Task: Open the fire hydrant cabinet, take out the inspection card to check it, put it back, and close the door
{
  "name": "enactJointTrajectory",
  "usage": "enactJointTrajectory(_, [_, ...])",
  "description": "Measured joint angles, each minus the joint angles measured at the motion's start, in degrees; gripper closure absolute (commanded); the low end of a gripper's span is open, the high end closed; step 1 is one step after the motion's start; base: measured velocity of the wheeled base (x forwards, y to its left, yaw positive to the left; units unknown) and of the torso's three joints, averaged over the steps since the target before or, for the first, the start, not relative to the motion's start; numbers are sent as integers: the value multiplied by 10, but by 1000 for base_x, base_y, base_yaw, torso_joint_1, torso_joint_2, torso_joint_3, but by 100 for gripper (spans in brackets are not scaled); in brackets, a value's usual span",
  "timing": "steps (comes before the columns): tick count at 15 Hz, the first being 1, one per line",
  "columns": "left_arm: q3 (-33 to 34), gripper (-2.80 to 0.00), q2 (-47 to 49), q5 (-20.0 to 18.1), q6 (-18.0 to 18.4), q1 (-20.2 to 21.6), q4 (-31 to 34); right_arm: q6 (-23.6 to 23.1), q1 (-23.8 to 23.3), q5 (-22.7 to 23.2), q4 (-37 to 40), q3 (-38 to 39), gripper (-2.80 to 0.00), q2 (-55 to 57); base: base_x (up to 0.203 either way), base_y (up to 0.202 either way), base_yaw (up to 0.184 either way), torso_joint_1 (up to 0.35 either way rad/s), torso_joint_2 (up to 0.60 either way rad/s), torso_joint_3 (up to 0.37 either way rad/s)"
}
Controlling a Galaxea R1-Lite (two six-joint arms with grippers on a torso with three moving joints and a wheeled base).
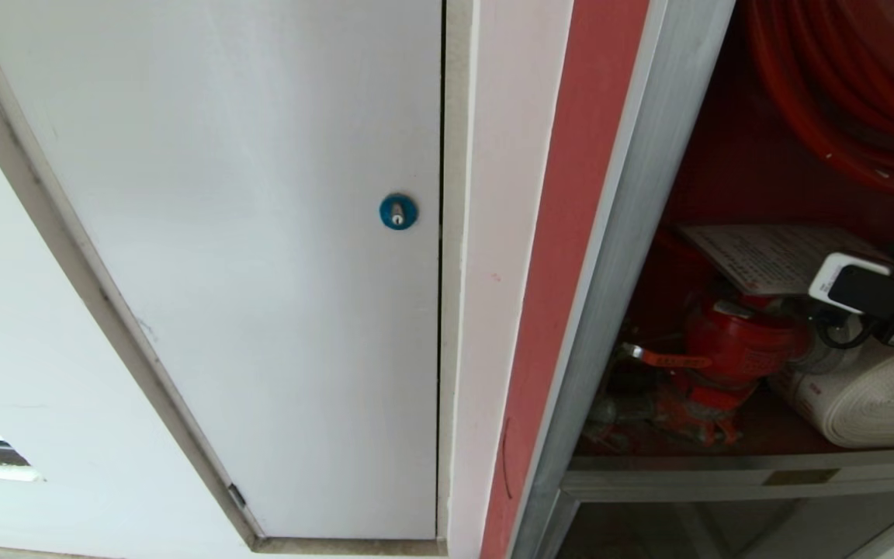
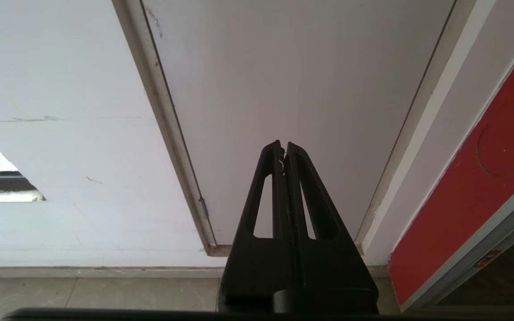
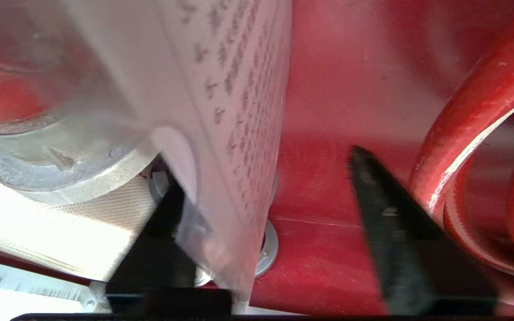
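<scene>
Red hose reel (image 1: 850,93), whitish small-print inspection card (image 1: 773,256), white flat hose roll (image 1: 874,404)

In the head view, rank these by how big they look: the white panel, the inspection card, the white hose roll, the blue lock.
1. White panel, by far the largest.
2-3. Inspection card and white hose roll look alike; both are partly hidden or cut off, so unranked.
4. Blue lock, smallest.

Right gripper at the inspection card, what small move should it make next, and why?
Probably finish closing: the right gripper has its fingers apart with the inspection card between them, inside the open fire hydrant cabinet. No firm pinch shows yet.
</scene>
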Motion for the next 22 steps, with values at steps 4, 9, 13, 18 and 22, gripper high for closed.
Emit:
enactJointTrajectory(4, [0, 0, 0, 0, 0, 0, 0, 2, 0, 6, 1, 4, 0, -6, 0, 0, 0, 0, 0, 0])
enactJointTrajectory(9, [0, 0, 0, 0, 0, 0, 0, -1, 0, 6, 4, 13, 0, -18, 0, 0, 0, 0, 0, 0])
enactJointTrajectory(13, [0, 0, 0, 0, 0, 0, 0, -1, -7, 6, 5, 19, 0, -29, 0, 0, 0, 0, 0, 0])
enactJointTrajectory(18, [0, 0, 0, 0, 0, 0, 0, -5, -18, 8, 6, 35, 0, -61, 0, 0, 0, 0, 0, 0])
enactJointTrajectory(22, [0, 0, 0, 0, 0, 0, 0, -5, -19, 18, 7, 54, 0, -103, 0, 0, 0, 0, 0, 0])
